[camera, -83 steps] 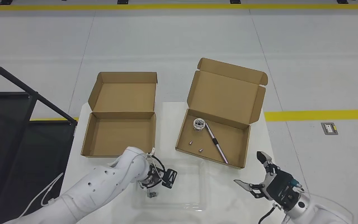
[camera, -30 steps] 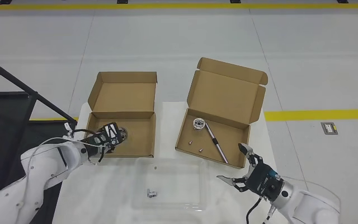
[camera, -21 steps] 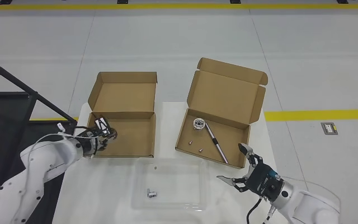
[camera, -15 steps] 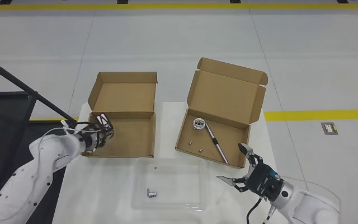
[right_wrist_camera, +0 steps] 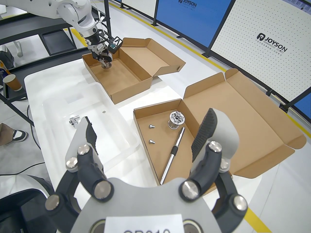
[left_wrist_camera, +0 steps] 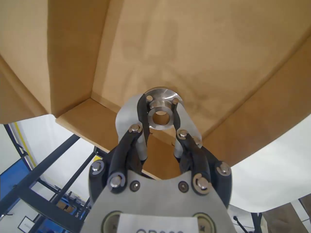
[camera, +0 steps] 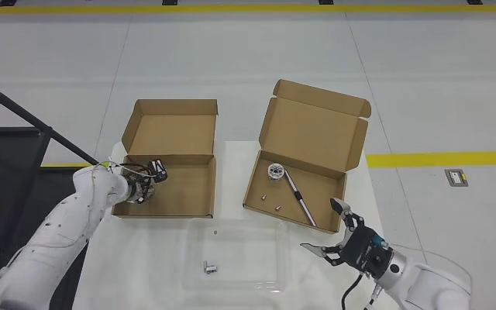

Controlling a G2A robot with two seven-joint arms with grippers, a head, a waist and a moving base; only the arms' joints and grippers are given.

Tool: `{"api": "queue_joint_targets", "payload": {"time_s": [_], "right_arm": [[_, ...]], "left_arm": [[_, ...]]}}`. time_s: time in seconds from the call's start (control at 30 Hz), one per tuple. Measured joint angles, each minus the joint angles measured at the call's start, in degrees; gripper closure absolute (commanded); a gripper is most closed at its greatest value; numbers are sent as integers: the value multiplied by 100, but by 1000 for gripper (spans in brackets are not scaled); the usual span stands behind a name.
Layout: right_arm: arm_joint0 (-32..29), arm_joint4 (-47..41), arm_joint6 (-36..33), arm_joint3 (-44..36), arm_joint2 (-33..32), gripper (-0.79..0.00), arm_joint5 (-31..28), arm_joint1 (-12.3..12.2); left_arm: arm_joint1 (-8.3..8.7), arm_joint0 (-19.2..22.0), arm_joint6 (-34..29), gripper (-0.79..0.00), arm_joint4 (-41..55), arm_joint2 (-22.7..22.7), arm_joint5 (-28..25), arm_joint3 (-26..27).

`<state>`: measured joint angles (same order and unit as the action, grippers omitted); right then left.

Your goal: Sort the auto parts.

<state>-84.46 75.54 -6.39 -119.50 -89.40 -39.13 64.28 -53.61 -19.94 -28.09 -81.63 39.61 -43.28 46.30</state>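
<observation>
While the left gripper (left_wrist_camera: 159,104) was clamped on a flanged metal hub (left_wrist_camera: 159,120), it held the hub low inside the left box (camera: 190,186), near the left wall; contact with the floor could not be told. Just in front, the clear tray (camera: 248,252) held one small bracket (camera: 210,267). Farther right, the right box (camera: 329,194) held a spool (camera: 274,170), a rod (camera: 299,198) and two bolts (camera: 264,197). The right gripper (camera: 324,229) hung wide open near that box's front right corner.

White table (camera: 231,182) – left box (camera: 186,190), right box (camera: 325,192), seemingly plastic tray (camera: 248,260).
</observation>
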Motion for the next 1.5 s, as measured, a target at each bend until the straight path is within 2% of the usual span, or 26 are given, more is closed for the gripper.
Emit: {"api": "queue_joint_targets", "payload": {"time_s": [0.13,0.3,0.6,0.7,0.8,1.03,1.23,1.4,1.5], "right_arm": [[0,0,0,0,0,-785,0,0],[0,0,0,0,0,-785,0,0],[0,0,0,0,0,-785,0,0],[0,0,0,0,0,-785,0,0],[0,0,0,0,0,-785,0,0],[0,0,0,0,0,-785,0,0],[0,0,0,0,0,-785,0,0],[0,0,0,0,0,-785,0,0],[0,0,0,0,0,-785,0,0]], "left_arm": [[-252,221,23,0,-16,-230,-4,-506],[-488,403,407,0,-72,-376,54,-997],[-750,601,824,0,66,-376,35,-1637],[-811,654,894,-172,104,-363,-31,-1809],[-851,719,984,-246,96,-346,-110,-1955],[-872,860,1247,-376,73,-254,-325,-2122],[-801,1001,1499,-379,-28,-139,-645,-2020],[-609,1119,1872,-428,-288,-11,-1403,-1467],[-437,1010,2128,-425,-411,3,-1485,-843]]}}
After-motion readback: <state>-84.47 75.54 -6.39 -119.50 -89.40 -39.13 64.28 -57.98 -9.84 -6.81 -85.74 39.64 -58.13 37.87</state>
